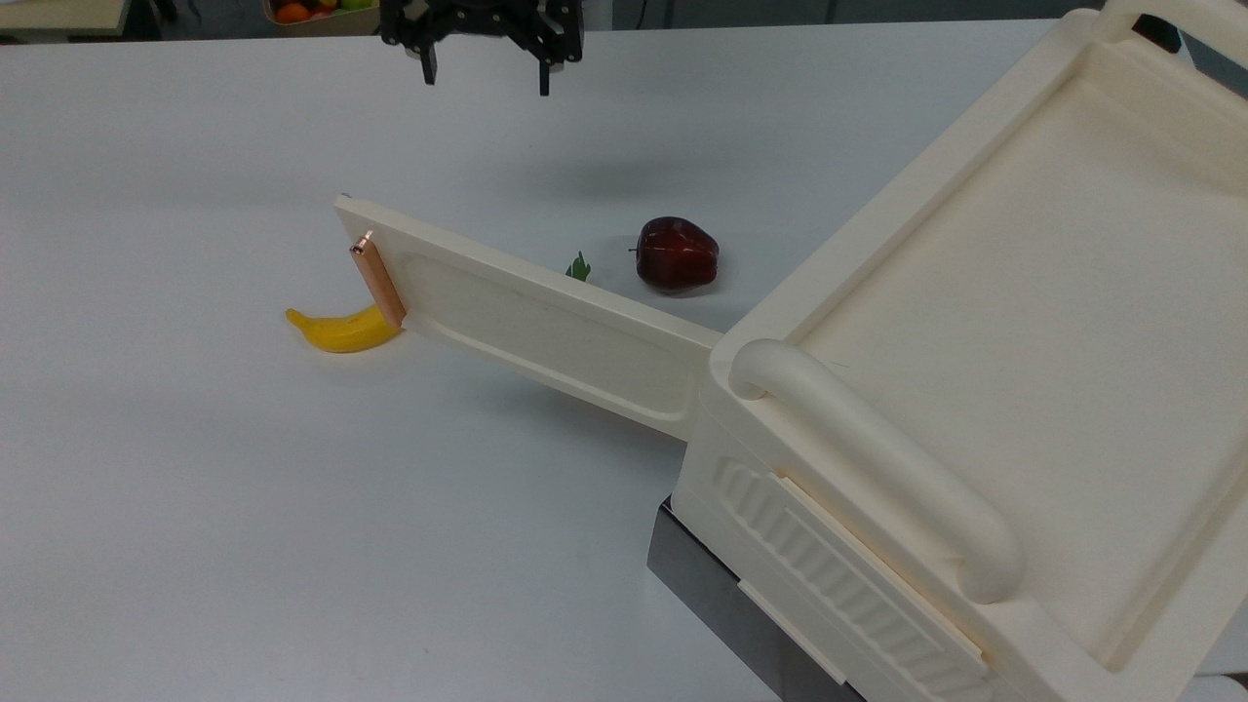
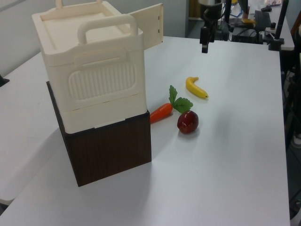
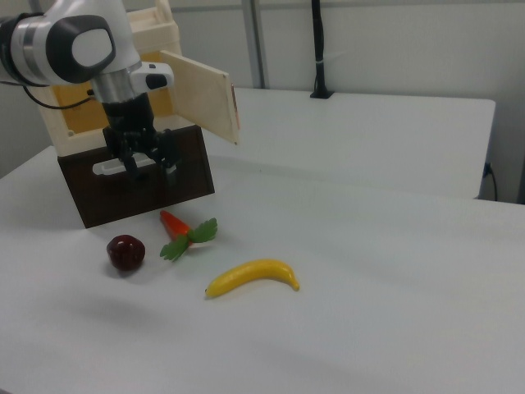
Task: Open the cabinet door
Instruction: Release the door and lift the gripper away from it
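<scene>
The flat cream plastic cabinet door (image 1: 546,322) stands swung wide from the cabinet (image 1: 975,390) — the fingers (image 1: 427,66), spread and empty, hover apart (careless descent could knock it shut).

Swung-out cabinet door (image 1: 546,317) overhangs banana (image 1: 341,330) and carrot (image 2: 161,112); bare table (image 1: 244,507) lies open beside them.

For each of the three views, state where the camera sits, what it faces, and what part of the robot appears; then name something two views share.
Top view: high above the cabinet, facing its open cabinet door; gripper at top edge.
Left view: raised, facing the cabinet's ribbed side; gripper behind.
Right view: low across the table, facing the door's inner side; arm at upper left.
Shared: banana, apple.
</scene>
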